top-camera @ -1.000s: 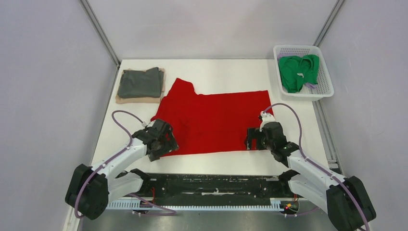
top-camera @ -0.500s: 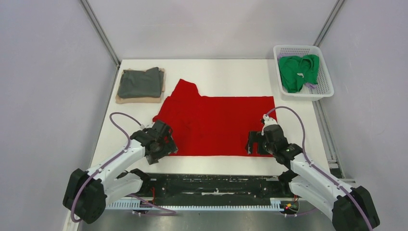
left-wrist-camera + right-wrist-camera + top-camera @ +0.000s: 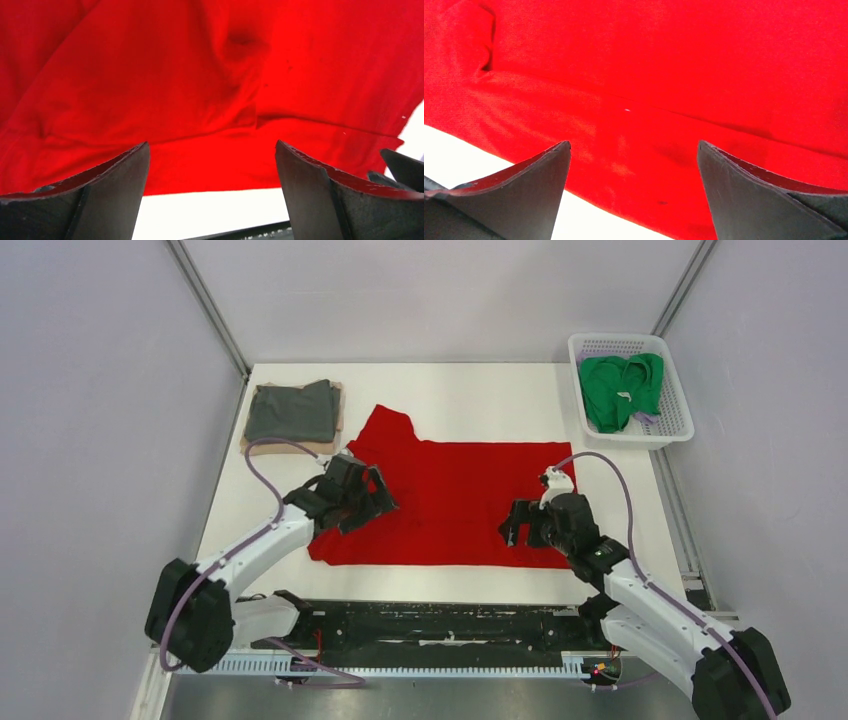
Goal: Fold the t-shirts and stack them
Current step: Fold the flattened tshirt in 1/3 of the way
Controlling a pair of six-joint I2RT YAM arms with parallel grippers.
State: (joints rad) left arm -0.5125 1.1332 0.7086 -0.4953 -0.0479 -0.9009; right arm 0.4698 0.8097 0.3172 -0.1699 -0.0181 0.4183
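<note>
A bright red t-shirt [image 3: 450,495] lies spread flat in the middle of the table, one sleeve [image 3: 385,425] pointing to the far left. It fills the left wrist view [image 3: 200,90] and the right wrist view [image 3: 664,75]. My left gripper [image 3: 378,498] is open and empty over the shirt's left part. My right gripper [image 3: 512,530] is open and empty over the shirt's right near part. A folded dark grey t-shirt [image 3: 292,412] lies on a folded tan t-shirt [image 3: 290,448] at the far left. A green t-shirt [image 3: 620,388] lies crumpled in the basket.
The white lattice basket [image 3: 676,428] stands at the far right corner. Metal frame posts rise at the far corners. The arm bases and a black rail [image 3: 440,620] run along the near edge. White table [image 3: 470,395] shows beyond the red shirt.
The left gripper moved away and to the right, over the shirt. The right gripper stayed open and shifted slightly left. The shirt's near edge now lies flat.
</note>
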